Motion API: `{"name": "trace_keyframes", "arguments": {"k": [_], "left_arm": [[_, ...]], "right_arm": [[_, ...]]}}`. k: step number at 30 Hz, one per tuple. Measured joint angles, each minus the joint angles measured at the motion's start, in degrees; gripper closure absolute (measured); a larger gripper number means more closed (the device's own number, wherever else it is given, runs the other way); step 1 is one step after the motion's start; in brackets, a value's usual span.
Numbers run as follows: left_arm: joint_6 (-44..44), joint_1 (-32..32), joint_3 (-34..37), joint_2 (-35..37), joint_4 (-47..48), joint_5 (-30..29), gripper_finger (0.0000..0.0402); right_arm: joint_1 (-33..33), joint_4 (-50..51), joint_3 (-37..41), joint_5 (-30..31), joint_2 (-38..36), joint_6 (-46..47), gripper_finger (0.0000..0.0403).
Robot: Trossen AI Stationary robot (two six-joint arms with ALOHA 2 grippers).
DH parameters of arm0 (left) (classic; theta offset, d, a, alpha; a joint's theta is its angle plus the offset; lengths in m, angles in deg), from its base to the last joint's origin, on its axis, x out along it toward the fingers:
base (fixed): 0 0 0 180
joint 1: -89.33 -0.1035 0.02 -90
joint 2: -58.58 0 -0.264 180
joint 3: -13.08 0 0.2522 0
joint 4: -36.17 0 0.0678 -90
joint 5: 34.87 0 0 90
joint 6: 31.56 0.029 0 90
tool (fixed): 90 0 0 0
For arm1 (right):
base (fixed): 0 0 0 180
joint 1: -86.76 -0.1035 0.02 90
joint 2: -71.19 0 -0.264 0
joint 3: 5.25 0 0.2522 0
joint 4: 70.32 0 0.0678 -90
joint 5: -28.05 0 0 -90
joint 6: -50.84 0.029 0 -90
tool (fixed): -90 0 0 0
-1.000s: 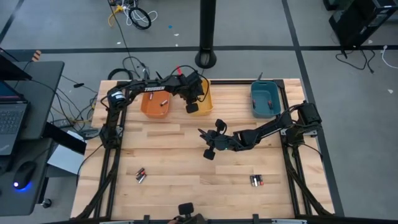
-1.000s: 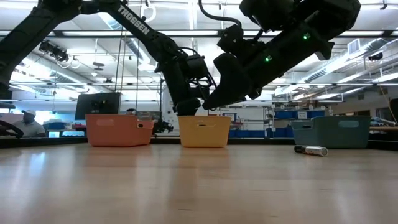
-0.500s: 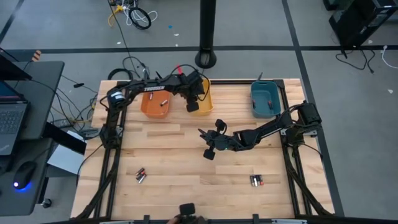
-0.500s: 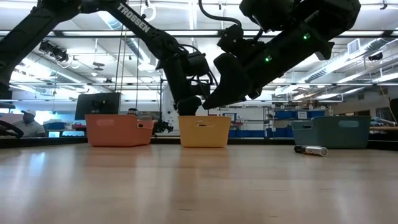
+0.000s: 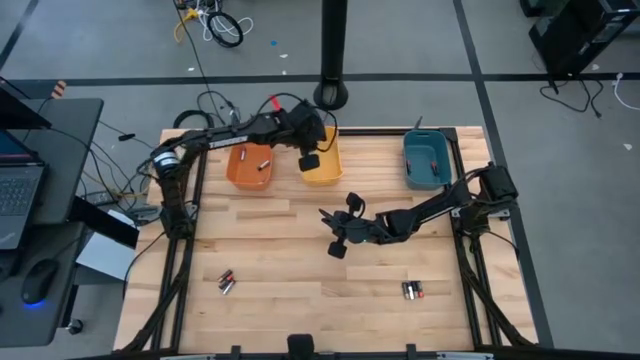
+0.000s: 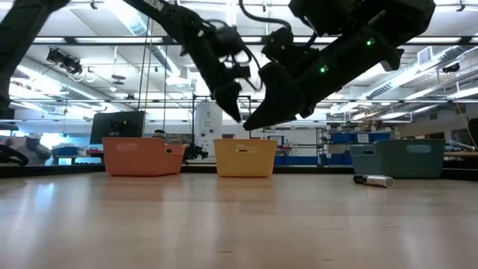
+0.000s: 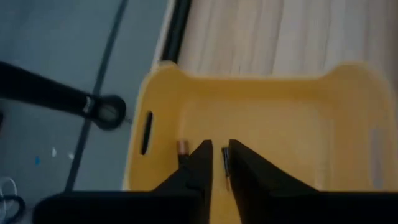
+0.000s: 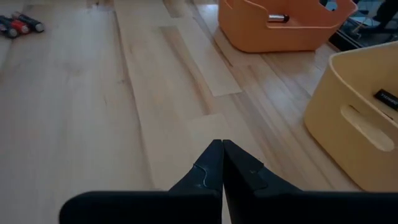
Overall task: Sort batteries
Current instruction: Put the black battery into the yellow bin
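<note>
Logging from my remote station: left gripper (image 5: 310, 160) hung over yellow bin (image 5: 334, 170), fingers slightly parted, empty. Right gripper (image 8: 222, 155) clenched, empty, mid-tabletop. Battery clusters (image 5: 412, 290) and (image 5: 226, 282) lay along the near edge; right arm nearer the first.

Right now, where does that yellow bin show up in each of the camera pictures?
High view: the yellow bin sits at the table's far edge, under the left gripper.
Low view: it stands mid-picture on the table's far side.
Left wrist view: it fills the picture, seen from above.
Right wrist view: its handled wall shows at the right edge.
Shared landmark: the orange bin beside it, also in the low and right wrist views.
</note>
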Motion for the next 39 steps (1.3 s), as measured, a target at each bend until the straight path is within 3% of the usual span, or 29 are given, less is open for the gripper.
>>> {"name": "trace_keyframes", "arguments": {"k": [4, 10, 18, 24, 32, 39], "left_arm": [[0.3, 1.4, 4.8, 5.7, -5.4, 0.8, 0.0393], [-0.5, 3.8, 19.7, 16.6, -20.2, 3.5, 0.0391], [-2.1, 11.0, 42.1, 31.7, -40.0, 4.5, 0.0395], [-4.9, 15.8, 54.2, 40.1, -50.1, 4.4, 0.0395], [-7.3, 19.6, 60.6, 43.3, -54.4, 2.1, 0.0395], [-7.6, 20.0, 61.2, 43.1, -54.4, 2.0, 0.0394]], "right_arm": [[-1.2, 0.6, 0.0, 1.2, -2.0, -1.2, 0.0393], [-3.0, 9.1, 0.0, 4.0, -7.2, -0.1, 0.0393], [-8.1, 22.5, 0.0, 3.4, -13.8, 8.3, 0.0393], [-14.2, 31.3, 0.0, -3.7, -19.4, 15.6, 0.0388], [-20.0, 41.8, 0.0, -12.8, -23.4, 29.0, 0.0356], [-20.3, 43.1, 0.0, -26.5, -23.5, 38.3, 0.0254]]}}
